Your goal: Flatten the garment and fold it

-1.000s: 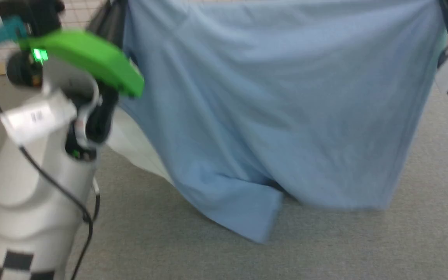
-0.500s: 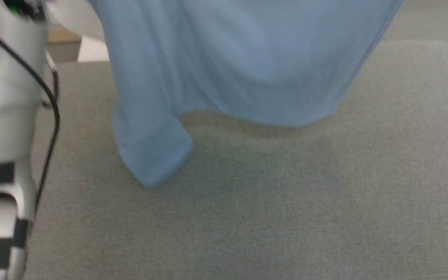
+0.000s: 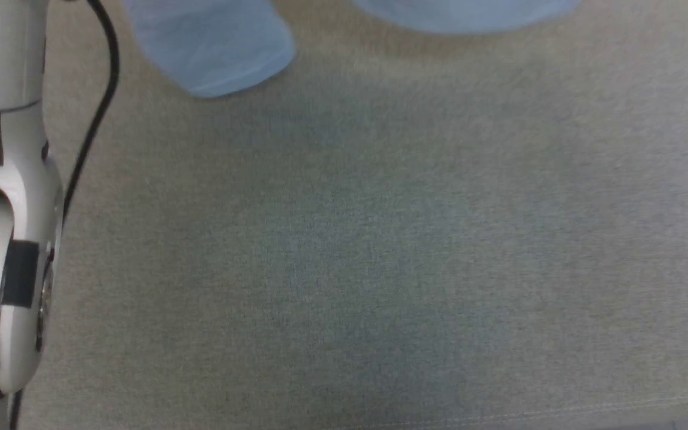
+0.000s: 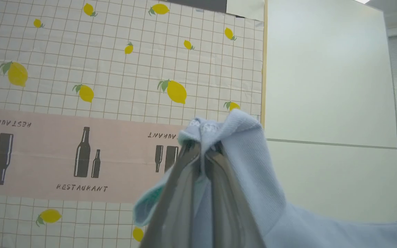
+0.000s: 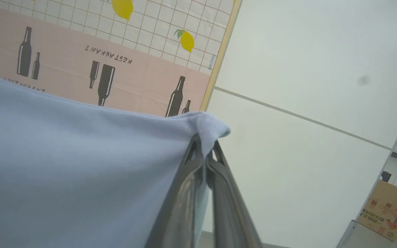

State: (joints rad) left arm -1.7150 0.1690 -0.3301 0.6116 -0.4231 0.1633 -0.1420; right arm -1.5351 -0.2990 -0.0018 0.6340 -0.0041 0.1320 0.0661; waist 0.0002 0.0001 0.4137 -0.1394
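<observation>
Garment (image 4: 260, 172) corners between closed fingers (image 4: 179, 196)

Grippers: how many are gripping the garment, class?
2. The left gripper, in the left wrist view, has its jaws shut on one edge of the garment; the right gripper, in the right wrist view, on another.

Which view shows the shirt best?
The right wrist view: a broad stretch of the shirt runs from the right gripper, shut on its corner. The left wrist view shows a bunched edge in the shut left gripper. The blurred head view shows hanging ends at its top edge.
</observation>
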